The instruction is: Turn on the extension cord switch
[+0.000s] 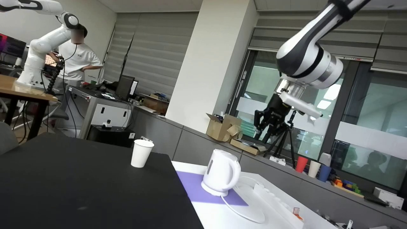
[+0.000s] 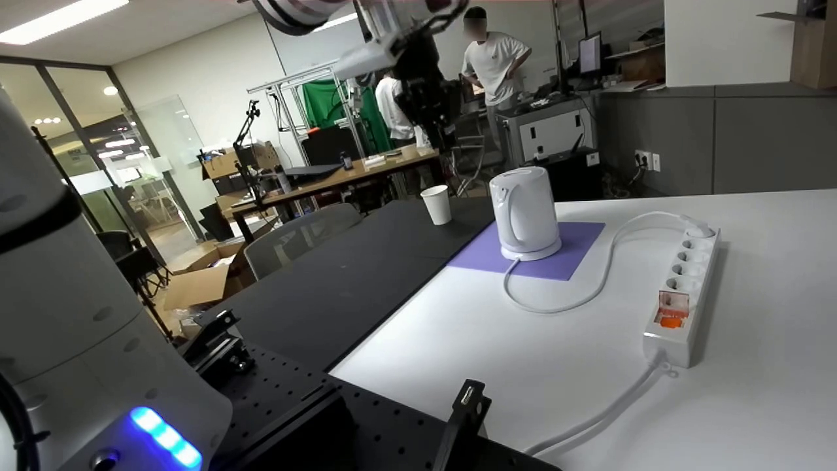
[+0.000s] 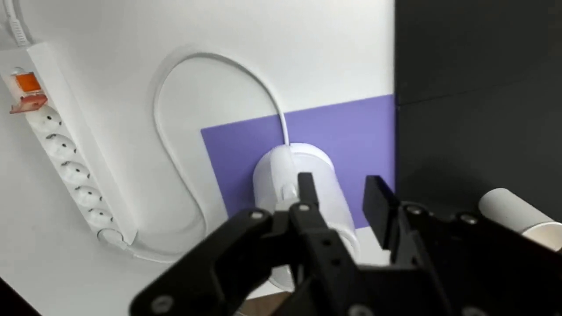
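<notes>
Arm: smooth white casings are bulging at the joints; black bands are wrapping them. A silvery collar is gleaming above the jaws; a pale, bar-shaped housing is jutting out beside it. Near left in an exterior view, grey-white base is showing shallow round dimples; blue light strip is glowing; black cable is curving down on the left. The jaws are looking matte black and blocky, pale round screw heads dotting them.
</notes>
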`<state>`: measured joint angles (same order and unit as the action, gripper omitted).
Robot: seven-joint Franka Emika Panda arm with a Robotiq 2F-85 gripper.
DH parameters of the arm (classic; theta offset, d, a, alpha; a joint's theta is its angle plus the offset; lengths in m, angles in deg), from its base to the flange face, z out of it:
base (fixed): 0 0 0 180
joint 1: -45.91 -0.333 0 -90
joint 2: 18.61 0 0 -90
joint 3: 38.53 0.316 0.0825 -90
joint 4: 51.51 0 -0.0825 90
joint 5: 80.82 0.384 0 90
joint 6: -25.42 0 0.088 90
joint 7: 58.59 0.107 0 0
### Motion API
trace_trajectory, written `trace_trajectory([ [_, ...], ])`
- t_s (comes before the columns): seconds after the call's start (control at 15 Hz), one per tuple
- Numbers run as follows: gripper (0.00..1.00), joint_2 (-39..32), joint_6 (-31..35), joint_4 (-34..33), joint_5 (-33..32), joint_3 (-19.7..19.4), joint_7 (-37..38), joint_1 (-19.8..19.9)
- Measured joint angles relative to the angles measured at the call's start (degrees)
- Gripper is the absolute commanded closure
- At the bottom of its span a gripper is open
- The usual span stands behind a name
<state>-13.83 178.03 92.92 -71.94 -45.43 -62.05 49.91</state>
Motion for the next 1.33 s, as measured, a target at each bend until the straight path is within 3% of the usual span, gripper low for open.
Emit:
trace_trajectory([
  [0.2,1.0,-7.32,1.73,-2.12,8.72,-2.86,-10.2,2.01],
  [0.33,1.0,-12.29,1.73,-4.72,9.59,-3.07,-13.27,4.31],
  [0.6,1.0,-22.32,3.52,-10.43,2.04,-4.22,-11.84,7.64],
  [0.93,0.99,-30.9,5.4,-16.21,-12.37,-10.08,-4.08,6.97],
  [1.33,0.99,-32.92,3.63,-18.42,-13.48,-11.54,-2.22,6.87],
])
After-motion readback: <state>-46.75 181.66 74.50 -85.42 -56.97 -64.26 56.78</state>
